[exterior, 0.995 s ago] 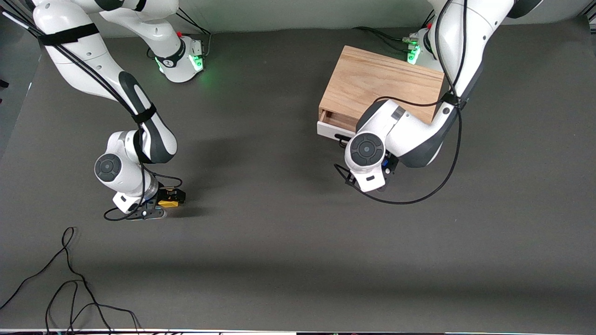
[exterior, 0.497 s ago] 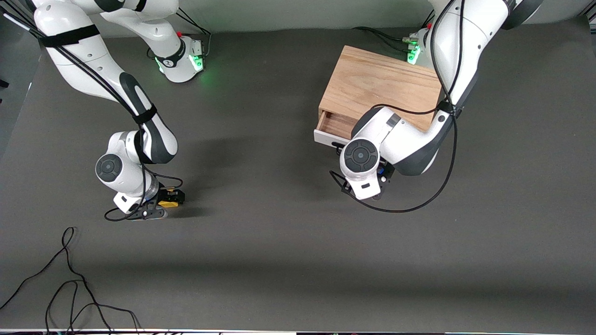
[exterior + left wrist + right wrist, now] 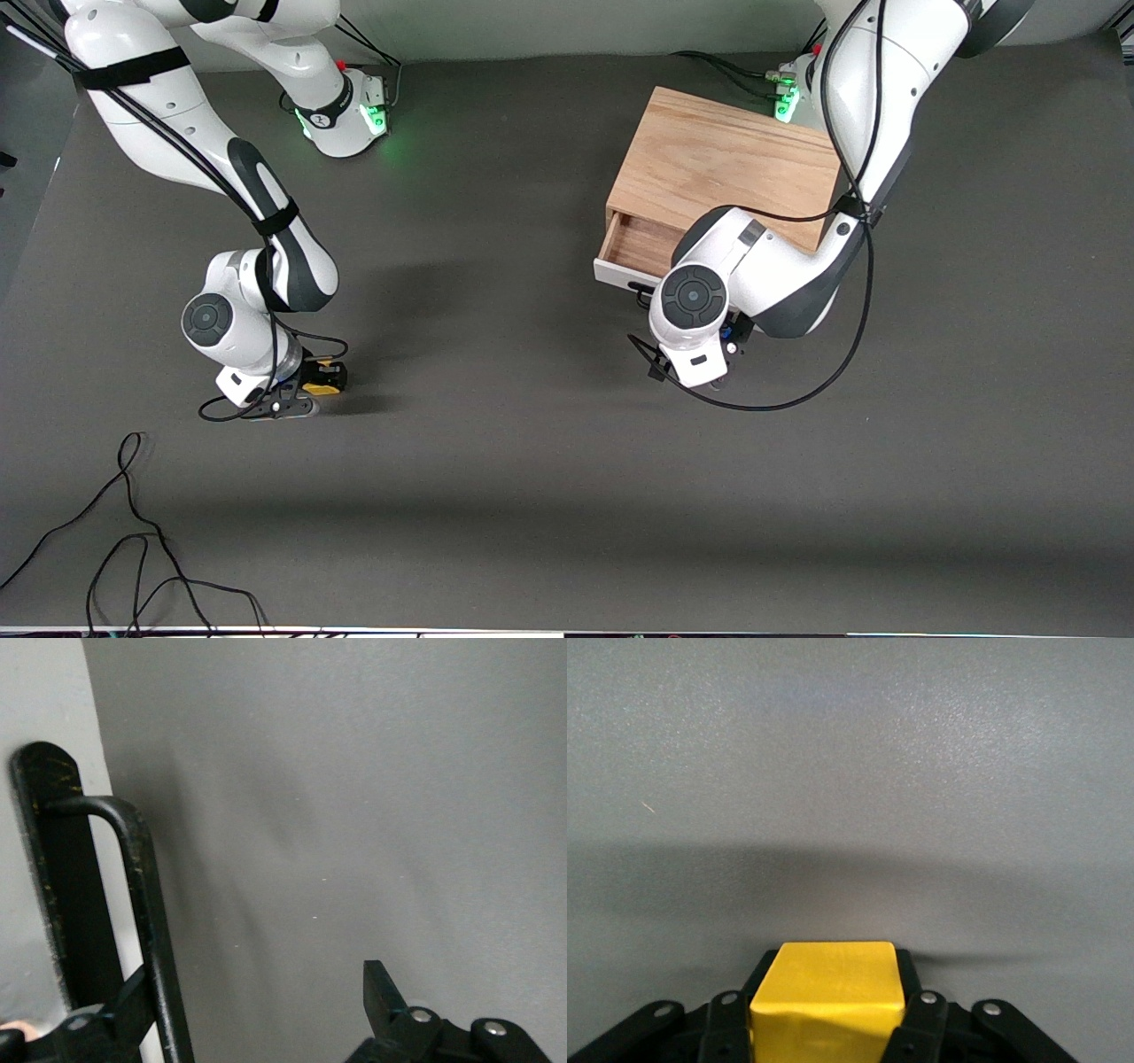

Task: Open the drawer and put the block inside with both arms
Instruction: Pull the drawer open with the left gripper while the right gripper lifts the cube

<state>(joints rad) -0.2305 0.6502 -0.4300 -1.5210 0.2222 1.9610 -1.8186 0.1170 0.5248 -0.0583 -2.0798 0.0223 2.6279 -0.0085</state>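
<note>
Sliding farther out since a second ago, the drawer [image 3: 631, 250] is showing more wooden floor. Nearest the front camera, loose black cables [image 3: 133, 540] are lying at seven o'clock. Next, the right gripper [image 3: 321, 379] is clamping the yellow block [image 3: 320, 388] low over the table [image 3: 549, 461]. The left gripper [image 3: 257, 1010], fingers spread, is hooking the drawer's black handle [image 3: 142, 904], its wrist hiding much of the front panel. No legible writing is showing.

A dark grey desk [image 3: 532, 461] carries everything. A loose black cable [image 3: 133, 540] lies coiled on it, near the right claw [image 3: 321, 379] and nearer the front camera.
</note>
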